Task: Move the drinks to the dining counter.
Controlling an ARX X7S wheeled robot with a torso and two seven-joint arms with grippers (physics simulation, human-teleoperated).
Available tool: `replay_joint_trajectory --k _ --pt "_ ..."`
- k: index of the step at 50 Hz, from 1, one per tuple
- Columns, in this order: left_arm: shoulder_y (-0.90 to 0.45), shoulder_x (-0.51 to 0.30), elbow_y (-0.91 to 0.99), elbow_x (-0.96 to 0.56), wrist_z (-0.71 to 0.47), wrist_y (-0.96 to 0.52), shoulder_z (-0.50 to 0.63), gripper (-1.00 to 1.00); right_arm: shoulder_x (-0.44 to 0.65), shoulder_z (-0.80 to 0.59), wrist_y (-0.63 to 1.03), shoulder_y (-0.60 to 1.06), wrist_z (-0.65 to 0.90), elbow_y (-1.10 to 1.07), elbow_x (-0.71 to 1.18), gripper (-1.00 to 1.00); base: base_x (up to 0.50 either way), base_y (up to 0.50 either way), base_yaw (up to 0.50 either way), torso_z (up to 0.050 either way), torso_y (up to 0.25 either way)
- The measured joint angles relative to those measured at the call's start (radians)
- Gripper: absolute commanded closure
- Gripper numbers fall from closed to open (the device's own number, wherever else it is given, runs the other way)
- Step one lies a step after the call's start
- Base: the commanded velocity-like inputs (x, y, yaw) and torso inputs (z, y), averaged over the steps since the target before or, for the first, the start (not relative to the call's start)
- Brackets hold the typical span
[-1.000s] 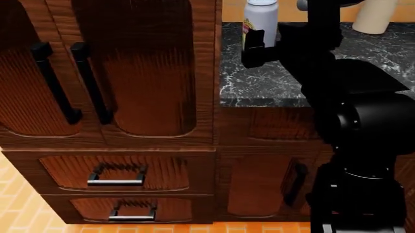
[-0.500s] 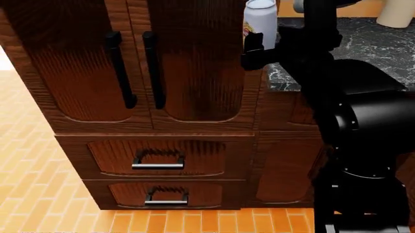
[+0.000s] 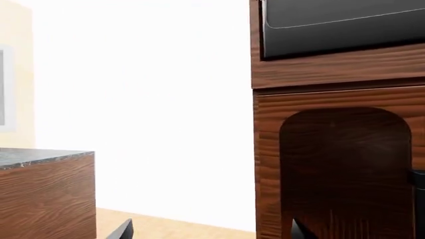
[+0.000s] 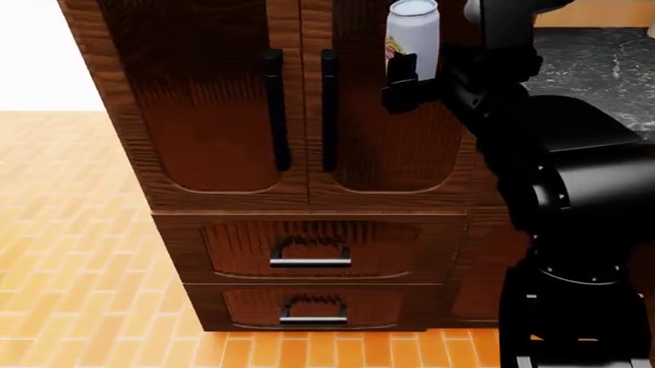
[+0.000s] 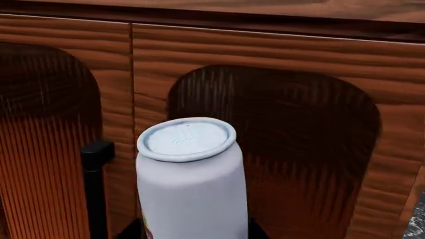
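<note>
Mid-transport: right gripper [image 4: 409, 73] clamped on upright silver can [image 4: 413, 34], held in front of tall cabinet doors [image 4: 307, 92], left gripper state unclear; next needs base turn toward dining counter [image 3: 40, 158], then clear set-down spot.

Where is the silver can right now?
Head view, upper centre-right: the silver can is upright in the right tool, in front of the tall cabinet's doors.

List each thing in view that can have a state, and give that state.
Silver can: upright, lifted, held in the right hand.
Cabinet doors: both shut.
Two drawers: both shut.
Right hand: shut on the can.
Left hand: only finger tips show; holding nothing visible.
</note>
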Motion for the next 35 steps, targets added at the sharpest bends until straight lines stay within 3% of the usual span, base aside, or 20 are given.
replay_joint_trajectory --k 35 --pt "0.018 -0.009 -0.003 -0.042 -0.014 0.021 -0.026 -1.00 0.014 -0.002 0.048 0.012 0.021 -0.048 0.027 1.00 0.00 0.50 0.00 0.000 0.001"
